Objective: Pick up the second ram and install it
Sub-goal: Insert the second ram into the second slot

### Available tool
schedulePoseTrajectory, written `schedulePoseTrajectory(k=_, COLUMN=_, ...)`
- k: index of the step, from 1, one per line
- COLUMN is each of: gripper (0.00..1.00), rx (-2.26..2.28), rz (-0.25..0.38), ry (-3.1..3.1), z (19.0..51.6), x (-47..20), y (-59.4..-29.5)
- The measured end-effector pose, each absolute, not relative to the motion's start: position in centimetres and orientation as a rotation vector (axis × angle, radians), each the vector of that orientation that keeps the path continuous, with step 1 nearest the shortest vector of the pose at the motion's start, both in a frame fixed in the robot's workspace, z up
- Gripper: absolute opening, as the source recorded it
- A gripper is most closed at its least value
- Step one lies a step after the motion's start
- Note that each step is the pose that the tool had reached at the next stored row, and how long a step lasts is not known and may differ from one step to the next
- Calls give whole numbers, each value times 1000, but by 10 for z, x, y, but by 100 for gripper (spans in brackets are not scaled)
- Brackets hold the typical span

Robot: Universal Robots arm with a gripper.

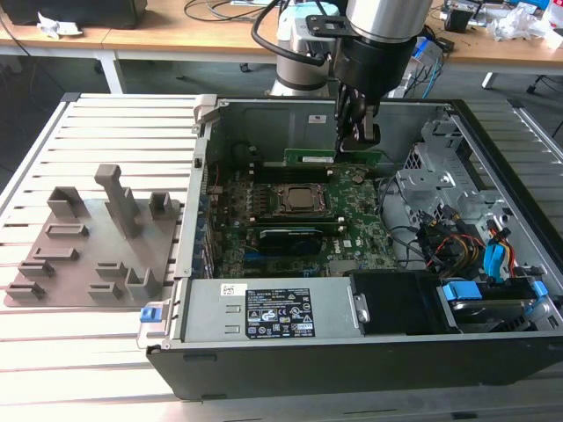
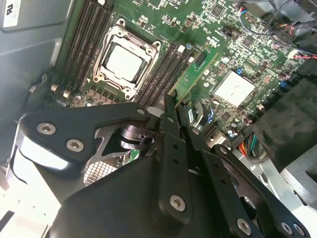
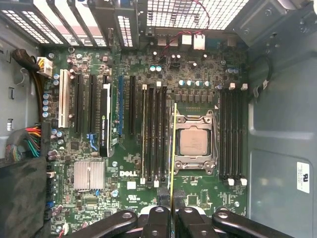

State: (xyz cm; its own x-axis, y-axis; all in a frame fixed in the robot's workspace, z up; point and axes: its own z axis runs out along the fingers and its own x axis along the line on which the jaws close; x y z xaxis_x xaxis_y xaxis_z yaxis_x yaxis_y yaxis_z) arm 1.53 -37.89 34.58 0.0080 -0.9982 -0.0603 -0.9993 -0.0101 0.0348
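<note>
Edgewise, the second ram (image 3: 174, 148) sits clamped between the pincer's (image 3: 172, 208) fingers.

One open computer case (image 1: 264, 338) sits on the table (image 1: 97, 352), with one motherboard (image 3: 129, 163) inside and one CPU (image 3: 194, 141) in its socket. Beside the socket, four memory slots (image 3: 154, 134) run on one side and four (image 3: 233, 134) on the other. One ram stick (image 3: 173, 153) is pinched between two fingers (image 3: 157, 218). One grey fixture tray (image 1: 88, 242) lies beside the case

Matt black metal pincer (image 2: 174, 116); glossy green second ram (image 3: 173, 148); shiny metal socket (image 3: 194, 142)
</note>
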Motion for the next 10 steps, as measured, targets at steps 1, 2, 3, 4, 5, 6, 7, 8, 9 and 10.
schedulePoseTrajectory(k=1, gripper=14, rx=-2218, rz=105, ry=2198, z=346, x=15, y=-379)
schedulePoseTrajectory(k=2, gripper=14, rx=-2218, rz=105, ry=2198, z=346, x=15, y=-379)
schedulePoseTrajectory(k=3, gripper=14, rx=-2217, rz=105, ry=2197, z=345, x=15, y=-379)
schedulePoseTrajectory(k=4, gripper=14, rx=-2218, rz=105, ry=2197, z=344, x=15, y=-379)
schedulePoseTrajectory(k=5, gripper=14, rx=-2218, rz=106, ry=2198, z=341, x=15, y=-379)
schedulePoseTrajectory(k=6, gripper=14, rx=-2218, rz=107, ry=2199, z=339, x=15, y=-379)
schedulePoseTrajectory(k=7, gripper=14, rx=-2219, rz=108, ry=2199, z=337, x=15, y=-379)
schedulePoseTrajectory(k=8, gripper=14, rx=-2219, rz=108, ry=2199, z=335, x=15, y=-379)
schedulePoseTrajectory(k=9, gripper=14, rx=-2219, rz=108, ry=2199, z=333, x=15, y=-379)
schedulePoseTrajectory(k=10, gripper=14, rx=-2219, rz=108, ry=2199, z=331, x=15, y=-379)
